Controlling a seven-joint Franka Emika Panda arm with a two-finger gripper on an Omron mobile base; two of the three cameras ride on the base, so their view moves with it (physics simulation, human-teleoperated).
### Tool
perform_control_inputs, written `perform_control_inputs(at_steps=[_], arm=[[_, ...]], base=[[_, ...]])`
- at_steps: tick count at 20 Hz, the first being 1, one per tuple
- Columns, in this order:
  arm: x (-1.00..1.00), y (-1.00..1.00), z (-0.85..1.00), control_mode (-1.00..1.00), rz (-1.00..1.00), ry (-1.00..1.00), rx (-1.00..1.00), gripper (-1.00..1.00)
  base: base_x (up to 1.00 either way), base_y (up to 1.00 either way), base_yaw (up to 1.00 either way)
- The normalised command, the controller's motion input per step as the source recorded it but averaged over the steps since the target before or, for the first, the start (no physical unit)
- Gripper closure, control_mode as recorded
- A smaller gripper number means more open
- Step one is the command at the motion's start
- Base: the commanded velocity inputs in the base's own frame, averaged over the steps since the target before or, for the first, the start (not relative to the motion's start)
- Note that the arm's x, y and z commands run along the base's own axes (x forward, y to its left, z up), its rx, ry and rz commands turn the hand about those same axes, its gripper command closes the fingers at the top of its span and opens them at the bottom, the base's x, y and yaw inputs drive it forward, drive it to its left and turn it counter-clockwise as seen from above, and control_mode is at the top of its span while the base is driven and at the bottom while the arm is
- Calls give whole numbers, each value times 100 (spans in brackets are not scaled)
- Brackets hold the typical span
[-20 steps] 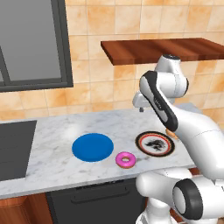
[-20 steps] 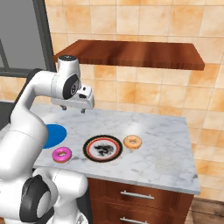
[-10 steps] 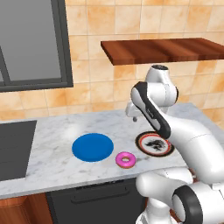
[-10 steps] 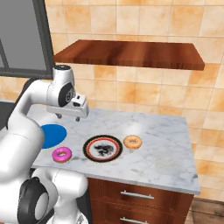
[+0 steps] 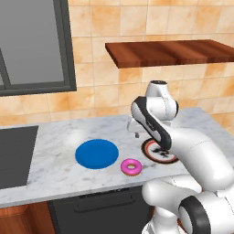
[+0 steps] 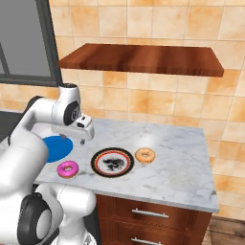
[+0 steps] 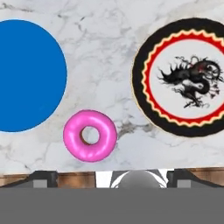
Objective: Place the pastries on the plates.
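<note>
Marble, grey-veined and white, makes the bench top [image 6: 177,167] that carries everything; nearest its front edge lies the pink donut [image 5: 131,167], flat on the stone and on neither plate; just behind it toward the left sits the blue plate [image 5: 96,153], bare, close to the donut but apart from it; to the right of the donut, also apart, sits the white plate [image 6: 112,161] with a dark red-black rim and a black dragon at its centre, likewise bare; in the right base view the orange-tan donut [image 6: 145,155] lies on the marble just beside that plate's right rim, between it and the bench's right end; the gripper [image 6: 83,137] hangs above the bench over the gap between the two plates, its fingers spread wide with nothing between them; farther back stand the tan tiled wall [image 5: 105,55] and a dark wooden shelf [image 6: 143,60] fixed to it.
</note>
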Motion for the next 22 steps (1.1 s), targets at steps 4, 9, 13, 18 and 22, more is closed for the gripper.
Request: perform_control_inputs(at_steps=[4, 9, 13, 18, 22], arm=[[-1, 2, -51, -100, -4, 22, 0, -100], [-1, 13, -47, -100, -1, 13, 0, -100], [15, 10, -28, -100, -1, -1, 0, -100], [3, 0, -31, -100, -5, -1, 0, -100], [0, 0, -33, -100, -2, 0, 0, -100]], base=[[0, 0, 0], [0, 0, 0], [0, 0, 0], [0, 0, 0], [0, 0, 0]])
